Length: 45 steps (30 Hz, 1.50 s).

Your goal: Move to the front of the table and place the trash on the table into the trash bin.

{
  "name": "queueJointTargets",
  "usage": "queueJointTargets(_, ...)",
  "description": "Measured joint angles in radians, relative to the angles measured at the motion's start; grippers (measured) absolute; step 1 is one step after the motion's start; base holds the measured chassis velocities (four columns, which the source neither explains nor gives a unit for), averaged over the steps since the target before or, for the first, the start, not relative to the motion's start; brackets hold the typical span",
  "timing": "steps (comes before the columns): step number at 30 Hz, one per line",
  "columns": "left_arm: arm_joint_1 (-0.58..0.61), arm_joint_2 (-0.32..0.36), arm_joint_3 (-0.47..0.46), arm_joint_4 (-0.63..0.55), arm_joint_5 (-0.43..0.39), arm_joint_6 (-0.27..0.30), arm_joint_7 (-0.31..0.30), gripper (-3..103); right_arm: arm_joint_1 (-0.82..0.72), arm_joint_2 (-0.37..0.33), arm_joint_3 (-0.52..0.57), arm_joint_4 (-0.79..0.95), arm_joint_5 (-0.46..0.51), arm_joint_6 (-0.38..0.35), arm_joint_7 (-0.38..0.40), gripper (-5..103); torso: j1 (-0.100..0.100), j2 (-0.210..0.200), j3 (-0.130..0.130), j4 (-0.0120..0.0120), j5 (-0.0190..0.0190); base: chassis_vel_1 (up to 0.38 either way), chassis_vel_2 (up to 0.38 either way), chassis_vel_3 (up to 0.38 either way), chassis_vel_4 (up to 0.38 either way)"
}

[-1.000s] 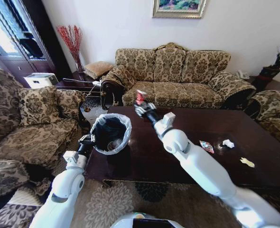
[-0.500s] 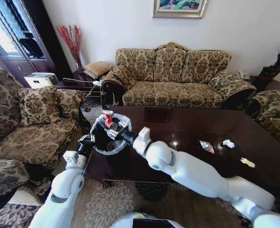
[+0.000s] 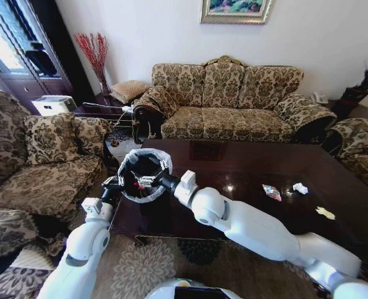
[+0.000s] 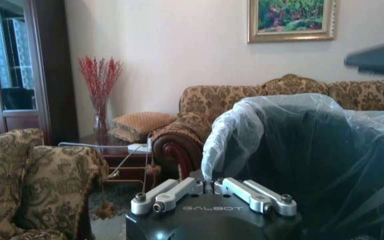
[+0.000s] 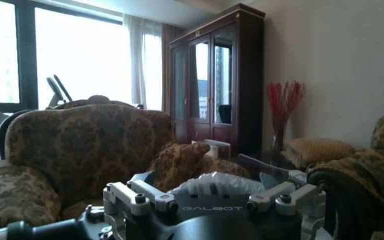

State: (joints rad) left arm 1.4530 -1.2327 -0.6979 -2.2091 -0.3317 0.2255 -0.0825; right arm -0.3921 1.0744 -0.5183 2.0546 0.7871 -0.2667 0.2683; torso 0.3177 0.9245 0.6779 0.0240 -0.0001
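1. From my console the head camera looks over the dark glossy coffee table, with the patterned sofa behind it and an armchair off to the robot's left
2. The trash bin is at the table's near left corner, a black round bin with a translucent white bag folded over the rim; its mouth tips toward the camera
3. The left gripper is against the bin's outer side, on the side away from the table. In the left wrist view that gripper has its jaws drawn together at the bin's wall, so I read it as clamped on the bin
4. The right arm reaches across the table's front edge and the right gripper sits in the bin's mouth, inside the rim
5. In the right wrist view that gripper has its jaws spread wide, with crumpled white bag plastic showing between them
6. A small red fleck shows just beside the right gripper inside the bin; I cannot tell what it is or whether anything touches it
7. Three pieces of trash lie on the table toward its right end, well apart from the bin: a colourful wrapper, a crumpled white tissue just beside it, and a yellowish scrap nearer the front edge
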Motion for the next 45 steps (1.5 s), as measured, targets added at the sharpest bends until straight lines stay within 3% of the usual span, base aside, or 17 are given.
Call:
queueJointTargets(5,0.002,-0.001,0.0,-0.005,0.0,0.0,0.0,3,-0.057,-0.033,0.151,-0.019,0.001,-0.003,0.012,100,0.0,0.0,0.0,0.0,0.0001,0.0,0.0,0.0,0.0)
queueJointTargets(6,0.002,-0.002,0.001,-0.006,0.0,0.0,-0.001,3,-0.106,-0.055,0.222,-0.039,-0.007,-0.009,0.012,100,0.0,0.0,0.0,-0.0001,0.0003,0.0,0.0,0.0,0.0)
queueJointTargets(10,0.002,-0.006,0.002,-0.013,0.0,0.0,-0.001,3,-0.267,-0.118,0.426,-0.091,-0.109,-0.064,0.021,100,0.0,0.0,0.0,-0.0008,0.0004,0.0,0.0,0.0,0.0)
queueJointTargets(13,0.009,-0.01,-0.001,-0.022,0.001,0.0,-0.001,3,-0.319,-0.128,0.477,-0.118,-0.159,-0.068,0.026,100,0.0,0.0,0.0,-0.0013,0.0004,0.0,0.0,0.0,0.0)
queueJointTargets(14,0.026,-0.021,-0.012,-0.039,0.007,0.0,0.0,3,-0.355,-0.125,0.502,-0.153,-0.215,-0.06,0.027,100,0.0,0.0,0.0,-0.0009,0.0003,0.0,0.0,0.0,0.0)
queueJointTargets(17,0.041,-0.037,-0.022,-0.058,0.016,-0.002,-0.003,3,-0.393,-0.111,0.516,-0.188,-0.267,-0.045,0.021,100,0.0,0.0,0.0,0.0007,0.0006,0.0,0.0,0.0,0.0)
queueJointTargets(28,0.057,-0.049,-0.026,-0.077,0.03,-0.003,-0.003,3,-0.46,-0.074,0.528,-0.206,-0.29,-0.028,0.047,100,0.0,0.0,0.0,0.0,-0.0002,-0.06,-0.052,0.062,0.058)
queueJointTargets(40,0.065,-0.057,-0.024,-0.084,0.035,-0.004,-0.002,3,-0.479,-0.058,0.53,-0.243,-0.306,-0.01,0.062,100,0.0,0.0,0.0,-0.0006,0.0005,-0.24,-0.245,0.257,0.257)
queueJointTargets(45,0.066,-0.058,-0.022,-0.088,0.037,-0.005,-0.001,3,-0.49,-0.052,0.535,-0.287,-0.316,0.041,0.076,100,0.0,0.0,0.0,-0.0004,-0.0005,-0.332,-0.324,0.325,0.302)
